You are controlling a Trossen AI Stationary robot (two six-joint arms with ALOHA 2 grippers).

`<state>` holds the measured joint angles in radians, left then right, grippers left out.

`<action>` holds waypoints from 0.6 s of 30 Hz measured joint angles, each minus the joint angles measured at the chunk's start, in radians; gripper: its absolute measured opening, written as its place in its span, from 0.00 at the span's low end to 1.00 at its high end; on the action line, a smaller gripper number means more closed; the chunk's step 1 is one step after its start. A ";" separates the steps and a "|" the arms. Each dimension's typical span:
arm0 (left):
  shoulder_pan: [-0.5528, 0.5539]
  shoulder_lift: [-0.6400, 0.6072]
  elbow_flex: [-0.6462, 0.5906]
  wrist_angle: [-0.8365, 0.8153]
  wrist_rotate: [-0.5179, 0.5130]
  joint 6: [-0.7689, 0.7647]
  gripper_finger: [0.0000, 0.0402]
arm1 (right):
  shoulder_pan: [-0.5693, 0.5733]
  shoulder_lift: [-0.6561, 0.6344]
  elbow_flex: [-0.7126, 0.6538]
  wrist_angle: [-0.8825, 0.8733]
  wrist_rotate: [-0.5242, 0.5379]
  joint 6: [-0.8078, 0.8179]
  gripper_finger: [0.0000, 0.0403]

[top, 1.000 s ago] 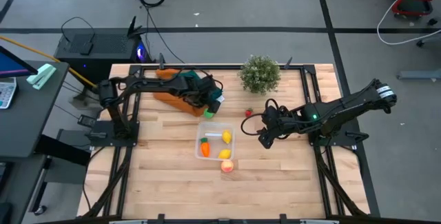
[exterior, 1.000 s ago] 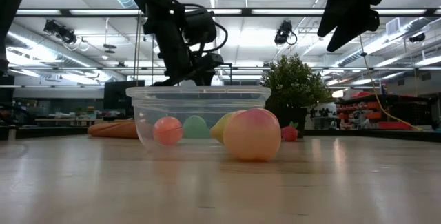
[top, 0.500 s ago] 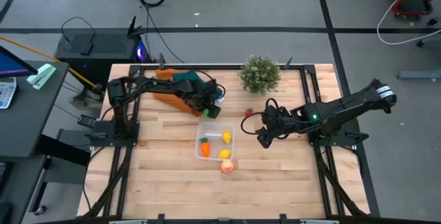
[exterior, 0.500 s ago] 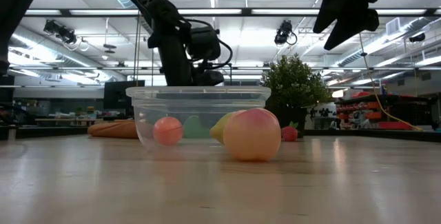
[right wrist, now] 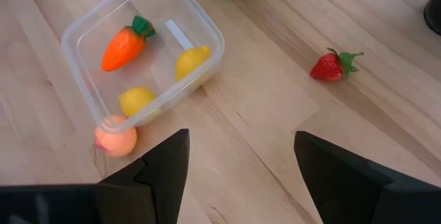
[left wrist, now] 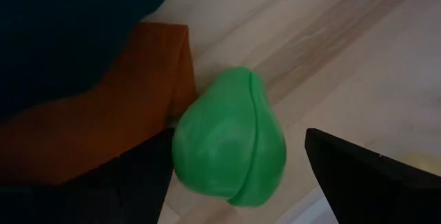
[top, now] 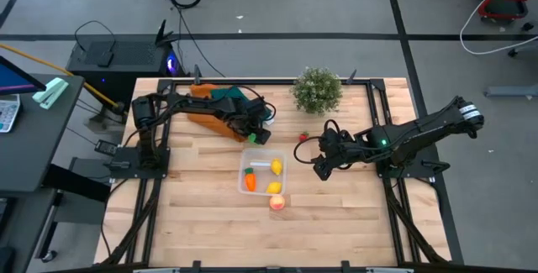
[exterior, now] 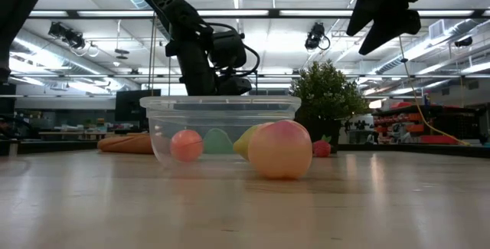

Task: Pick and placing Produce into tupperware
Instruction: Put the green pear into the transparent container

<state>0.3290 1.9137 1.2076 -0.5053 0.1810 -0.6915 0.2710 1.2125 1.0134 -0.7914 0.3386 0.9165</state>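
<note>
The clear tupperware tub [top: 250, 152] stands mid-table, holding an orange carrot [right wrist: 122, 47] and two yellow pieces [right wrist: 191, 60]. A peach [top: 277, 202] lies on the wood against the tub's near corner, and a strawberry [top: 303, 138] lies to the tub's far right. A green pear [left wrist: 231, 138] lies on the table beside the orange cloth, just beyond the tub. My left gripper [top: 252, 132] is low over the pear, open, one finger on each side of it. My right gripper [top: 319, 169] hangs open above bare wood to the right of the tub. My left gripper comes down at the green pear [left wrist: 207, 148] from above with a finger on each side. One finger [left wrist: 138, 176] stands right at the pear's side, and I cannot tell whether it touches. The other finger [left wrist: 358, 176] is apart from it. The pear rests on the table.
An orange cloth [top: 206, 115] and a teal cloth [top: 227, 94] lie at the far left under the left arm. A bushy potted plant [top: 317, 90] stands at the far edge. Bare wood stretches along the near side of the table.
My left gripper has come down behind the tub toward the table and shifted slightly toward the table's near side, then held there.
</note>
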 joint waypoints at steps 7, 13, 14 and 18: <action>0.000 0.000 0.000 -0.001 0.000 -0.008 0.80 | 0.000 0.000 0.000 0.000 0.000 0.000 0.57; 0.000 0.000 0.000 -0.001 0.000 -0.011 0.68 | 0.000 0.000 0.000 0.000 0.000 0.000 0.57; 0.000 -0.001 0.000 -0.001 0.000 -0.011 0.66 | 0.000 0.000 0.000 0.000 0.000 0.000 0.57; 0.000 -0.003 0.000 0.003 0.001 -0.011 0.58 | 0.000 0.000 0.000 0.000 0.001 0.000 0.57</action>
<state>0.3290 1.9111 1.2072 -0.5026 0.1815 -0.7027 0.2710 1.2125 1.0134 -0.7914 0.3393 0.9169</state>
